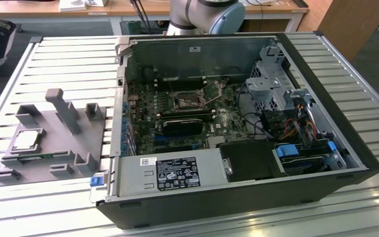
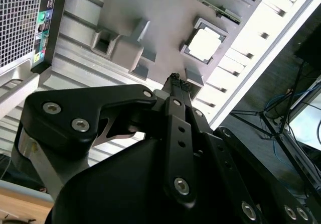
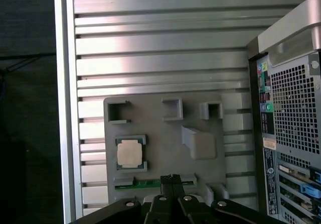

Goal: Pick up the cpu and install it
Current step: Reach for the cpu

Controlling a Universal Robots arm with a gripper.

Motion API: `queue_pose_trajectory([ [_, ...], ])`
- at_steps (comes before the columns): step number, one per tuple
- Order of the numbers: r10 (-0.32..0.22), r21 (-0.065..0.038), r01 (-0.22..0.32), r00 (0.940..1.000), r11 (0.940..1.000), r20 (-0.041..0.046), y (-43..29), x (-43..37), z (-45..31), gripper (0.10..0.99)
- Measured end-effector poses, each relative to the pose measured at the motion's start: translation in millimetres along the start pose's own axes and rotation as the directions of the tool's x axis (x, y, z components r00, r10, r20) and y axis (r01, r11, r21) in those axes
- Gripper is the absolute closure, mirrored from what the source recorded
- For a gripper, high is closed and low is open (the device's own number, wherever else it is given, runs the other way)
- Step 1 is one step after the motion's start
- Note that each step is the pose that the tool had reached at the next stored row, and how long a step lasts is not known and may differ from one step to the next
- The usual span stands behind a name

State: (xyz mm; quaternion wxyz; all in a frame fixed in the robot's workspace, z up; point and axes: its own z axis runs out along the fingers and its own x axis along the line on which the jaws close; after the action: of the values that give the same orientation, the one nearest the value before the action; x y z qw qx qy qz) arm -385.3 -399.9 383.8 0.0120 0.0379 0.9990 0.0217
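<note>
We record the gripper [image 2: 176, 81] [image 3: 171, 177] closest to both wrist cameras. Its 2 black fingers are pressed together at the tips and hold nothing. It hangs above the grey fixture [image 3: 160, 118] [image 2: 150, 3], clear of every part on it.

The cpu [image 3: 129, 152] [image 2: 204, 45] [image 1: 27, 139] lies flat in a square recess of that fixture, silvery top plate facing up, apart from the fingertips. In the first wrist view a thin green board [image 3: 150, 184] sits on edge in a slot just beside the cpu recess. Several upright grey blocks rise from the same fixture.

The fixture rests on a slatted metal table [image 1: 45, 207], at the exterior view's left. Just beside it, toward the exterior view's right, an open computer case [image 1: 242, 192] lies on its side. Inside it we note the motherboard [image 1: 196, 143] and, further back, its square socket [image 1: 188, 101], which carries no chip.

Beyond the case, at the table's far edge, stands the lower part of the arm [image 1: 203, 15].
</note>
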Motion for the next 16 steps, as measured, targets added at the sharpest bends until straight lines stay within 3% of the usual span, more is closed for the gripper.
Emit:
queue_pose_trajectory([
  [16, 0.0, 0.0, 0.0, 1.0, 1.0, -0.0012, -3.0, 37.9, 2.1, 0.98],
])
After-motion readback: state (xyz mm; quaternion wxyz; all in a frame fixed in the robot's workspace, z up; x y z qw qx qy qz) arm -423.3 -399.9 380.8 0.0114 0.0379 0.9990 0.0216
